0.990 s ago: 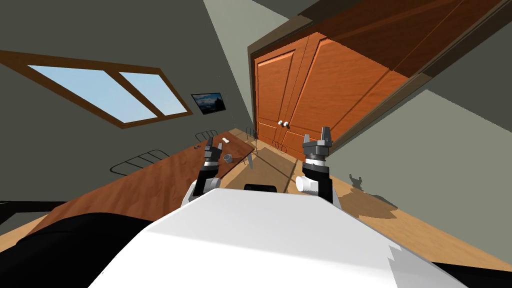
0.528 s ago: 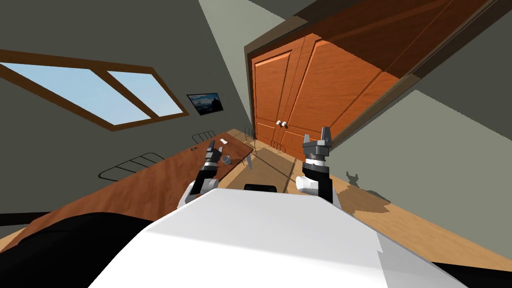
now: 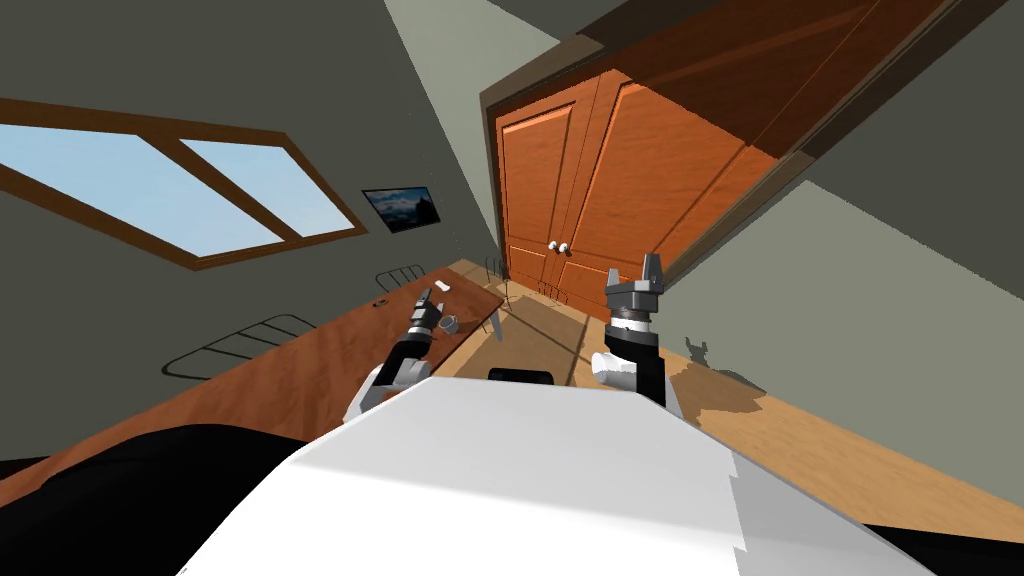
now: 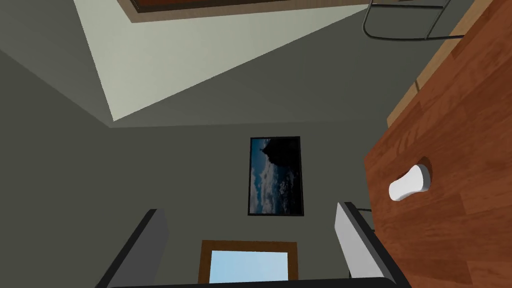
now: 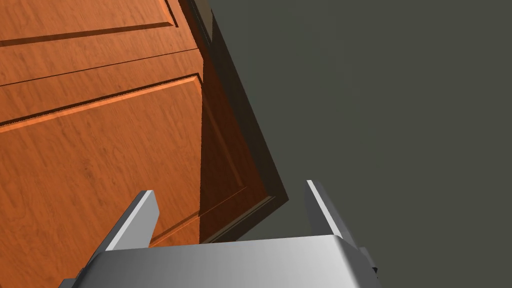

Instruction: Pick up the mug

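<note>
While one mug point(image 3: 452, 322) and one white object point(image 4: 410, 183) sit on the table point(image 3: 300, 360), left jaws and right jaws both stand wide, empty.

The left tool point(image 3: 427, 300) reaches forward just left of centre in the head view on an outstretched arm, its two fingers point(image 4: 150, 240) standing well apart. The right tool point(image 3: 650, 268) points upright right of centre, its fingers point(image 5: 135, 220) likewise spread.

Grey mug point(image 3: 452, 323), red-brown table point(image 3: 320, 355), orange doors point(image 3: 600, 180)
</note>
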You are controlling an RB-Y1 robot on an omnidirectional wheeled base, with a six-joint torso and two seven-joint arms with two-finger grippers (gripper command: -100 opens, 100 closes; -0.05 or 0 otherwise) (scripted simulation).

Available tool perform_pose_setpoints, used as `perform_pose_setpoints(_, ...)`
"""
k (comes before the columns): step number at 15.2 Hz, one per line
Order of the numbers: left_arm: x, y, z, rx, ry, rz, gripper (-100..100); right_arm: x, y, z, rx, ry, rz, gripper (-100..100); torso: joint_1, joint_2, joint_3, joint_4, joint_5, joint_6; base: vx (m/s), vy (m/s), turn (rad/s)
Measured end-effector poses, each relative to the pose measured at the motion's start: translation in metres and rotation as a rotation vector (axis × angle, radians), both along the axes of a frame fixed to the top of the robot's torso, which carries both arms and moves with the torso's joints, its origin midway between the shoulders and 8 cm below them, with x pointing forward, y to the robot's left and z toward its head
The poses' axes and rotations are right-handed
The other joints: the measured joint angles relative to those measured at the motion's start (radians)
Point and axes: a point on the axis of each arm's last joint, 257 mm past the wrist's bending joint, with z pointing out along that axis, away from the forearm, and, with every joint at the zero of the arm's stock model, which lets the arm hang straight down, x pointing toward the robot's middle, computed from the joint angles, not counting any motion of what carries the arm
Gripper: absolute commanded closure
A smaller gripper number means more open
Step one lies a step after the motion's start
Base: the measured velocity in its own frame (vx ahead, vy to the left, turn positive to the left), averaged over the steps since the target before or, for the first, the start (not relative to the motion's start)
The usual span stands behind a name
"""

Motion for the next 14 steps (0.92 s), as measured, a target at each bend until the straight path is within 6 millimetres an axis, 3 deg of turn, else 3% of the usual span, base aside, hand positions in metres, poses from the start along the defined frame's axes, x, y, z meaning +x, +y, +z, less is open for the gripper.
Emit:
perform_pose_setpoints(8,-0.009,0.029,-0.057,-0.047,0.199,0.042,-100,0.000,0.000,0.000,0.000,0.000,0.000,0,0.000,0.000,0.000,0.000,0.000,0.000,0.029,0.013,-0.071)
perform_pose_setpoints(14,-0.021,0.043,-0.090,-0.081,0.326,0.069,-100,0.000,0.000,0.000,0.000,0.000,0.000,0,0.000,0.000,0.000,0.000,0.000,0.000,0.024,0.013,-0.065)
